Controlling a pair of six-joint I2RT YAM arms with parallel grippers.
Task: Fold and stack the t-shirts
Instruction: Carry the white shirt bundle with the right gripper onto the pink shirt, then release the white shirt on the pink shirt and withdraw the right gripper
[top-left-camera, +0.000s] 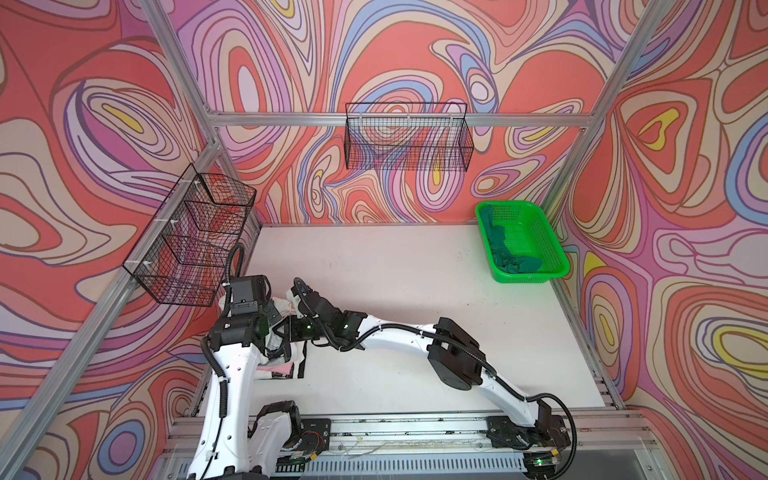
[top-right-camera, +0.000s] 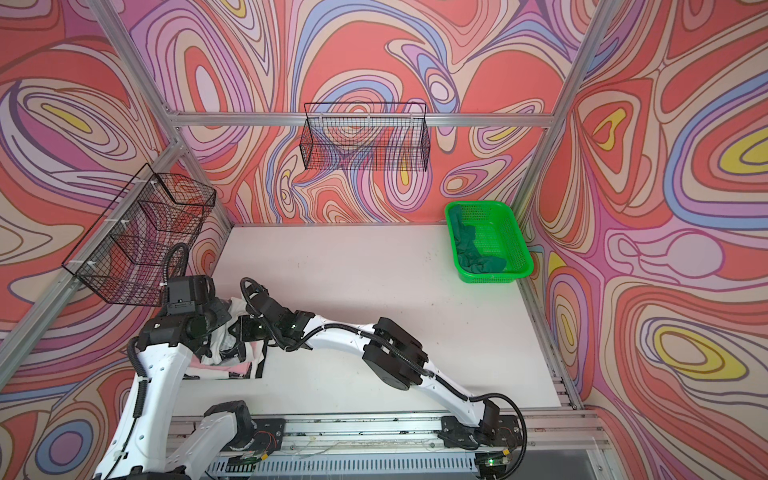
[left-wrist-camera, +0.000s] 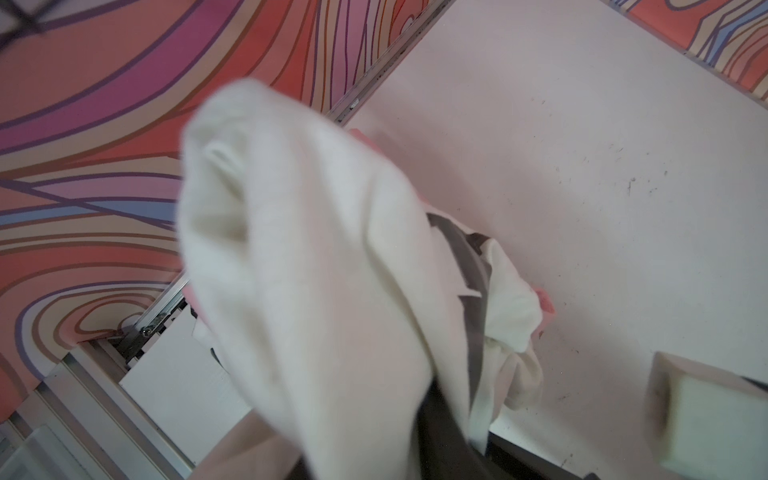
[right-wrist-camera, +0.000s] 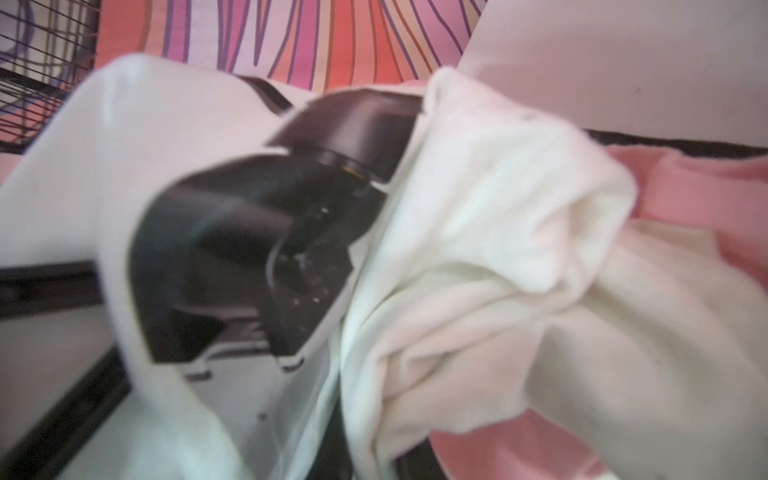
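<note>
1. White t-shirt (left-wrist-camera: 316, 270): bunched and partly lifted at the near left of the table (top-left-camera: 395, 291), hanging over the left gripper (top-left-camera: 272, 316) and lying across the pink t-shirt (right-wrist-camera: 698, 187).
2. Dark green t-shirt (top-left-camera: 505, 245): crumpled in the green basket (top-left-camera: 528, 275) at the far right, well apart from both arms.
3. Right gripper (top-left-camera: 291, 323): clenched, with white cloth gathered into it. Left gripper: buried under cloth, so cannot tell whether released or grasping.
4. Likely trouble: snagging of the cloth hung over the left gripper, then hauling it off-line on any pull and spoiling the fold.
5. Also possible: dragging the pink t-shirt out of shape, given its contact with the white one above; slack cloth doubling into a lump under a single firm pinch.
6. Count: three t-shirts (one white, one pink, one dark green), one green basket, two black wire baskets (top-left-camera: 191, 241) on the walls, two grippers.
</note>
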